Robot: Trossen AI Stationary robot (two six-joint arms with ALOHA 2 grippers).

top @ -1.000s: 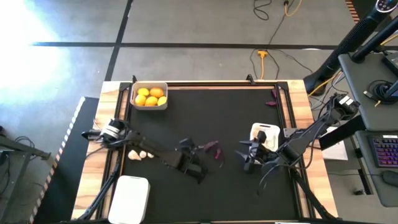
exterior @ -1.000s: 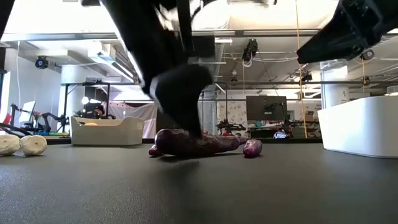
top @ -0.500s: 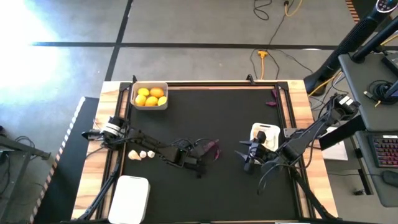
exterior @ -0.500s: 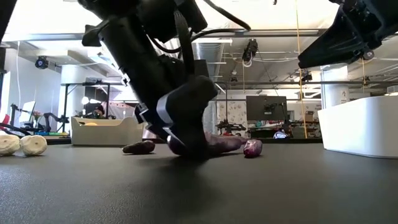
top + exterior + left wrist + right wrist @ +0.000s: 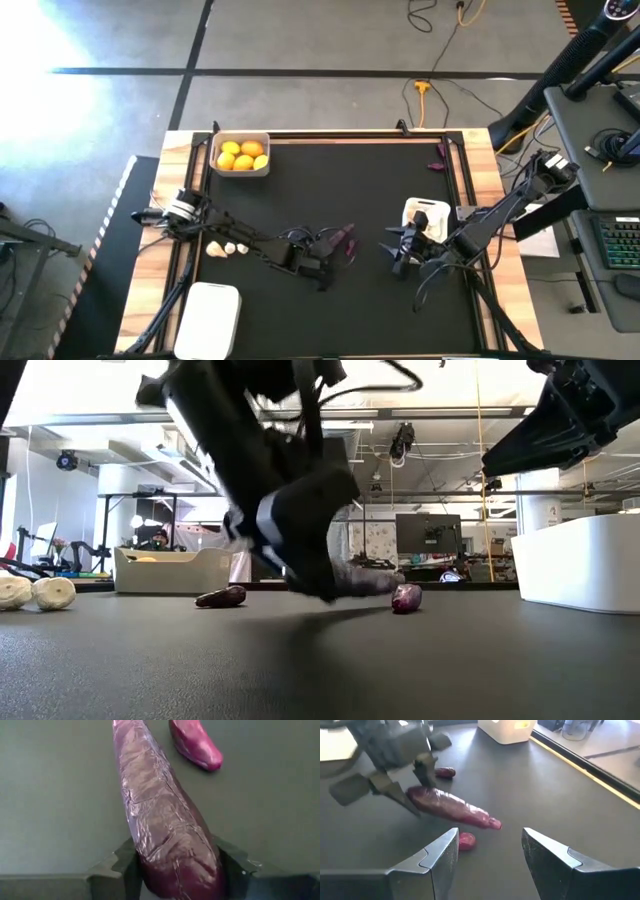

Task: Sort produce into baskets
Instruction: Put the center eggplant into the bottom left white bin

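Only citrus fruits (image 5: 243, 155) fill basket (image 5: 216, 165).

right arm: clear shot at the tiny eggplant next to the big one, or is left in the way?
Probably yes. The right tool is open and faces the tiny eggplant across bare mat. The left tool grips the large eggplant just beyond it, lifted at one end, so clearance looks tight.
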